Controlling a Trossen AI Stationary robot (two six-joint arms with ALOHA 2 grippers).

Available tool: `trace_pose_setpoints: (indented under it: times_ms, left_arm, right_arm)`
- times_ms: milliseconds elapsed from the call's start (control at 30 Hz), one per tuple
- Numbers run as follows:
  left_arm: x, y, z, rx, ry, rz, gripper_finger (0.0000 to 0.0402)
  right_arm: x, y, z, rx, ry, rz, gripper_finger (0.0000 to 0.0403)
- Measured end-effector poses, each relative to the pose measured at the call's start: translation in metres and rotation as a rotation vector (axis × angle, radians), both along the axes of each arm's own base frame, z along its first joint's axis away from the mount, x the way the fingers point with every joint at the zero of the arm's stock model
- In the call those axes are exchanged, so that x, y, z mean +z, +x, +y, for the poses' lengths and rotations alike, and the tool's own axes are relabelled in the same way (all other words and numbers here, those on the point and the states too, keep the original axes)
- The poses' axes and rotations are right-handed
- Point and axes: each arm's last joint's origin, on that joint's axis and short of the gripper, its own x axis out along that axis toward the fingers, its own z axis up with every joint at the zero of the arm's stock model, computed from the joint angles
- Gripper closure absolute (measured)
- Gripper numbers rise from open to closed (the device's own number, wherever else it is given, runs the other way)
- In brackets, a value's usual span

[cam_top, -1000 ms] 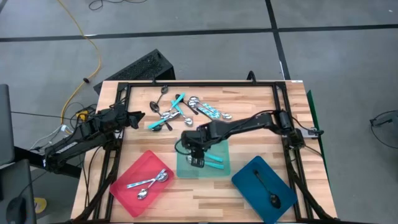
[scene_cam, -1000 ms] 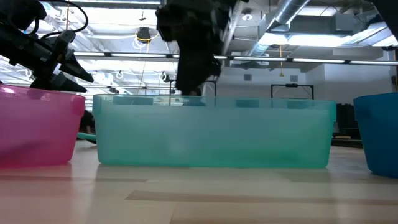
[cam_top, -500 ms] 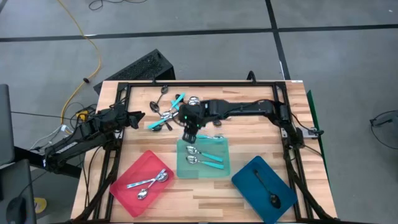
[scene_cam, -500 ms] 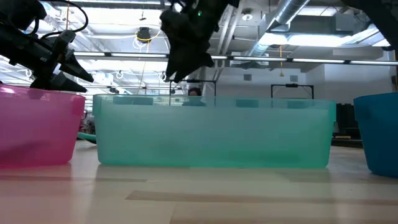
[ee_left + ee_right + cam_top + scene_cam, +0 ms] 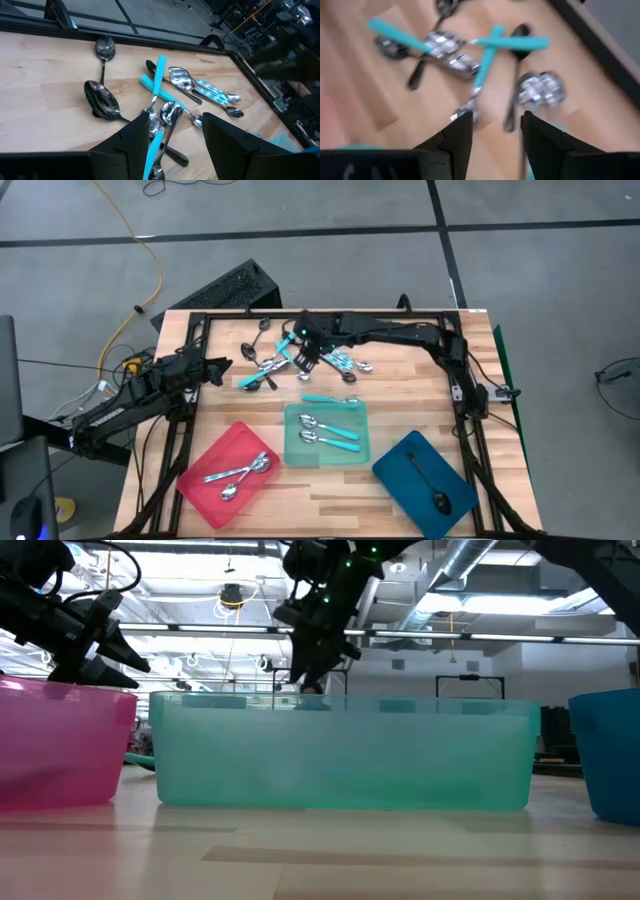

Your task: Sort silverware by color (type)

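The unsorted silverware (image 5: 300, 358) lies in a loose pile on the wood near the table's far edge: shiny silver, turquoise-handled and dark spoons (image 5: 165, 107). My right gripper (image 5: 308, 352) hovers over this pile, open, fingers slanting down; the spoons show between them (image 5: 470, 55). My left gripper (image 5: 215, 368) waits open at the left of the pile, touching nothing (image 5: 176, 120). One turquoise-handled spoon (image 5: 330, 400) lies on the table just beyond the teal tray.
Along the near side stand a red tray (image 5: 205, 490) with two silver spoons, a teal tray (image 5: 292, 450) with two turquoise-handled spoons, and a blue tray (image 5: 400, 470) with one dark spoon. A black frame (image 5: 320, 313) borders the table.
My right gripper has swung from above the teal tray toward the table's far edge, rising a little and rolling about its own line, and now hangs over the spoon pile. Its fingers have stayed apart. The spoons have not moved.
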Motion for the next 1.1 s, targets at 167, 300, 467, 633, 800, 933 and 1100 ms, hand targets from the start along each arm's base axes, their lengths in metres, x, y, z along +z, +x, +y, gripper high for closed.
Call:
trace_pose_setpoints:
  times_ms: [167, 300, 467, 633, 800, 933, 1100]
  left_arm:
    - [0.000, -0.001, 0.001, 0.043, -0.001, 0.002, 0.0235]
    - [-0.001, -0.002, 0.002, 0.105, 0.007, 0.010, 0.0235]
    - [-0.002, -0.003, 0.002, 0.128, 0.001, 0.023, 0.0235]
    - [-0.002, -0.003, 0.002, 0.129, 0.001, 0.022, 0.0235]
    - [-0.002, -0.003, 0.002, 0.128, 0.001, 0.023, 0.0235]
    - [-0.002, -0.003, 0.002, 0.128, 0.000, 0.022, 0.0235]
    - [-0.002, -0.003, 0.002, 0.128, -0.004, 0.019, 0.0235]
  right_arm:
    - [-0.005, -0.012, -0.019, -0.006, -0.018, 0.084, 0.0214]
    - [-0.017, -0.029, -0.029, -0.028, 0.043, 0.249, 0.0214]
    - [-0.034, -0.035, -0.026, -0.022, 0.093, 0.400, 0.0214]
    - [-0.061, -0.021, -0.011, 0.059, 0.140, 0.455, 0.0214]
    - [-0.090, -0.016, -0.006, 0.105, 0.170, 0.545, 0.0214]
    - [-0.100, -0.015, -0.008, 0.104, 0.174, 0.576, 0.0214]
    - [-0.103, -0.016, -0.014, 0.108, 0.205, 0.565, 0.0214]
